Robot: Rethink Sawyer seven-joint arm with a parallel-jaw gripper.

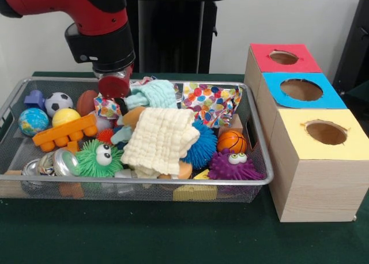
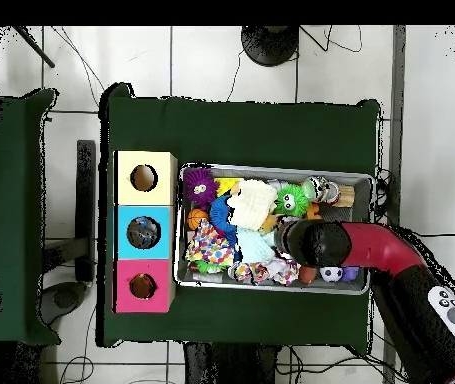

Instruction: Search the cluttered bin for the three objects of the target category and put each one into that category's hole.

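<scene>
The wire mesh bin (image 1: 144,183) sits at the left of the front view, full of toys; it also shows in the overhead view (image 2: 271,167). My gripper (image 1: 120,102) reaches down into the clutter at the bin's middle, beside a pale blue cloth (image 1: 153,94). Its tip is buried among the toys. A tan shape (image 1: 134,115) pokes out right next to it, and another tan piece (image 1: 184,170) lies under the cream cloth (image 1: 161,140). I cannot tell if either is a plush animal. The red-topped box's hole (image 1: 283,57) is empty and far ahead of the gripper.
A blue-topped box (image 1: 301,90) and a yellow-topped box (image 1: 326,132) stand in a row to the right of the red one. In the bin lie green (image 1: 99,157), purple (image 1: 233,165) and blue (image 1: 203,146) spiky balls, an orange brick (image 1: 64,132), several balls and a dotted cloth (image 1: 210,102).
</scene>
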